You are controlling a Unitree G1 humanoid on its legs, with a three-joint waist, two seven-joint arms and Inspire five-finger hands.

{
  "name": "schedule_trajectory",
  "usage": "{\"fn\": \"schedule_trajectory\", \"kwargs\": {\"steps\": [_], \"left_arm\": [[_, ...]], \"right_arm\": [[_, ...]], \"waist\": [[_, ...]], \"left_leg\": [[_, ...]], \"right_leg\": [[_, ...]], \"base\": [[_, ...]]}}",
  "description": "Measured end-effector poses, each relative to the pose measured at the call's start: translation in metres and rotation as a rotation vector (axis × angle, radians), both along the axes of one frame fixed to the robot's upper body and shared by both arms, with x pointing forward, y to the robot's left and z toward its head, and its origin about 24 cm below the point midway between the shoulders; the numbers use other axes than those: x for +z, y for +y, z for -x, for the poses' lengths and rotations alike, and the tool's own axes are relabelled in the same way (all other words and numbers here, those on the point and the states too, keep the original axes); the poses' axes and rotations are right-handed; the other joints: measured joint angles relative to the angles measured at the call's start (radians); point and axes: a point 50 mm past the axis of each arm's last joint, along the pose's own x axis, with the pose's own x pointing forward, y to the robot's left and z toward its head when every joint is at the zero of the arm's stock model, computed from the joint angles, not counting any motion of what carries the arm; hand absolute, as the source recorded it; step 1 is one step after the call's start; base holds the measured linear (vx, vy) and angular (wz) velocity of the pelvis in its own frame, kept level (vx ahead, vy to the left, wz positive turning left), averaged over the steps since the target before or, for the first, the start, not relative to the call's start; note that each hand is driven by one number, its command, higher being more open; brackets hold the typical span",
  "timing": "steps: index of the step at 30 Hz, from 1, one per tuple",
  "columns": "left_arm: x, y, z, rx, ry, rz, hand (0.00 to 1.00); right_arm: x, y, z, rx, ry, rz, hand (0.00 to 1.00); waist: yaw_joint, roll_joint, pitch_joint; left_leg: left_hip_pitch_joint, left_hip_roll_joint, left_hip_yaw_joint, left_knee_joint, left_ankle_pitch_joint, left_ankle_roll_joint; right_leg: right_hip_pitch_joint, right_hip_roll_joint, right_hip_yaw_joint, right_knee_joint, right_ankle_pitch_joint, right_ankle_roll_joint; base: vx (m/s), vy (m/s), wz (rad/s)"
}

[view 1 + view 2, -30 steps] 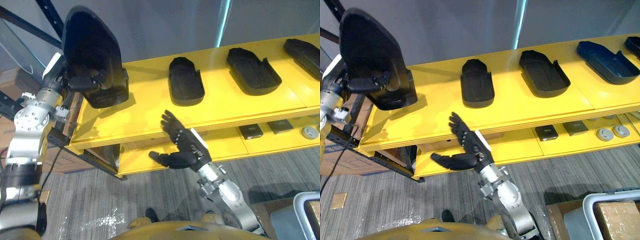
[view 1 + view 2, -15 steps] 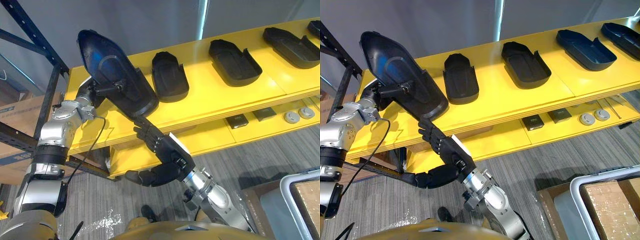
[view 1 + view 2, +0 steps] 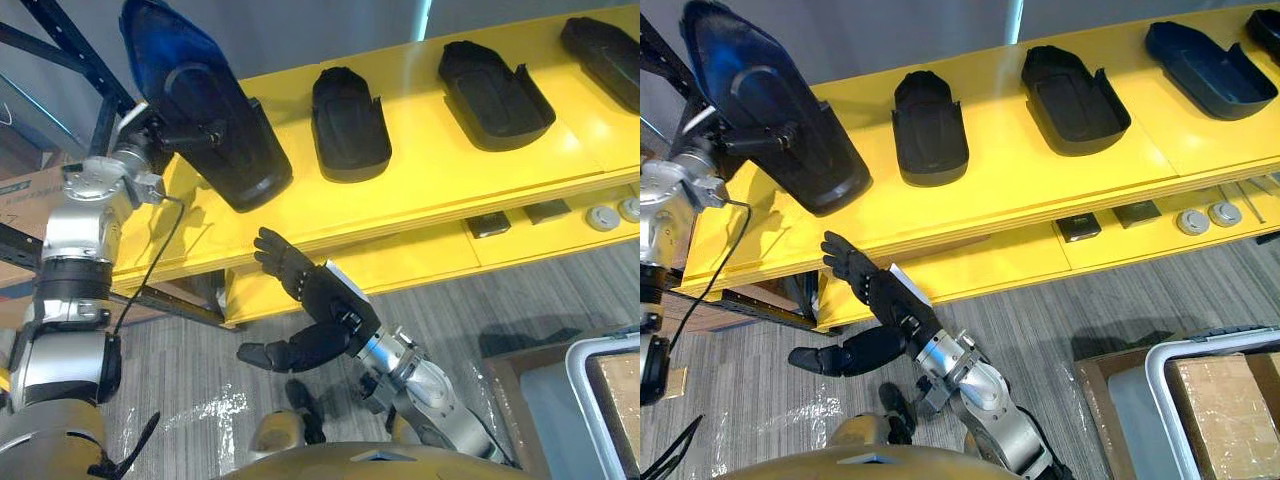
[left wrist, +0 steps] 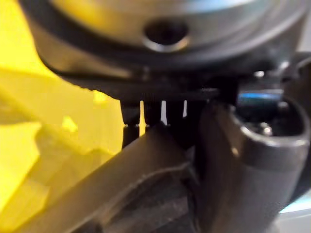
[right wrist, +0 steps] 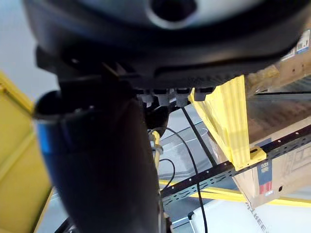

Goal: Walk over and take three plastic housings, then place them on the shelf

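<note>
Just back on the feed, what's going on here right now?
The robot stands at the yellow shelf. Its left hand is shut on a black plastic housing, held tilted with its lower end close over the shelf's left end; contact cannot be told. Further right on the shelf lie a second housing, a third housing and a fourth housing. The right hand is open and holds nothing, below the shelf's front edge.
</note>
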Motion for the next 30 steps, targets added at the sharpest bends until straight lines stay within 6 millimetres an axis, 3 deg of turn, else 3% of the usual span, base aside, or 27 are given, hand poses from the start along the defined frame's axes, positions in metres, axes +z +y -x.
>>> {"fn": "schedule_trajectory", "kwargs": {"steps": [6, 11, 12, 24, 29, 30], "left_arm": [[0.018, 0.015, 0.004, 0.034, -0.016, -0.088, 0.00], [0.018, 0.019, 0.005, 0.043, -0.020, -0.109, 0.00], [0.017, 0.020, 0.005, 0.046, -0.016, -0.107, 1.00], [0.001, 0.031, 0.005, 0.124, 0.047, -0.049, 1.00], [-0.008, 0.030, 0.004, 0.119, 0.077, 0.010, 1.00], [-0.009, 0.029, 0.003, 0.115, 0.079, 0.013, 0.00]], "right_arm": [[0.009, 0.002, -0.003, -0.018, -0.031, 0.008, 1.00], [0.018, 0.002, -0.003, -0.024, -0.032, -0.038, 1.00], [0.019, 0.002, -0.003, -0.024, -0.034, -0.038, 1.00], [0.029, 0.001, -0.001, -0.017, -0.072, -0.059, 1.00], [0.028, 0.001, -0.001, -0.069, -0.149, 0.043, 1.00], [0.028, 0.000, -0.002, -0.095, -0.186, 0.083, 1.00]], "waist": [[0.013, 0.013, 0.032], [0.014, 0.016, 0.038], [0.014, 0.016, 0.038], [0.015, 0.010, 0.063], [0.015, 0.003, 0.067], [0.014, 0.001, 0.069]], "left_leg": [[0.006, 0.002, -0.003, 0.000, 0.000, 0.000], [0.005, 0.004, 0.002, 0.000, 0.000, 0.000], [0.005, 0.003, 0.004, 0.000, 0.000, 0.000], [-0.029, 0.004, 0.014, 0.020, -0.004, -0.002], [-0.029, 0.004, 0.013, 0.024, -0.004, -0.002], [-0.029, 0.005, 0.013, 0.025, -0.004, -0.002]], "right_leg": [[0.008, -0.008, -0.008, 0.004, -0.005, -0.006], [-0.004, -0.015, -0.005, 0.026, -0.017, -0.014], [-0.009, -0.018, -0.002, 0.034, -0.020, -0.015], [-0.055, -0.031, 0.010, 0.069, -0.025, -0.015], [-0.055, -0.031, 0.011, 0.069, -0.025, -0.015], [-0.054, -0.031, 0.011, 0.069, -0.025, -0.015]], "base": [[0.02, 0.009, 0.02], [-0.01, 0.007, -0.01], [-0.02, 0.004, -0.06], [-0.02, 0.000, -0.01], [0.00, 0.000, 0.00], [0.00, 0.000, 0.00]]}}
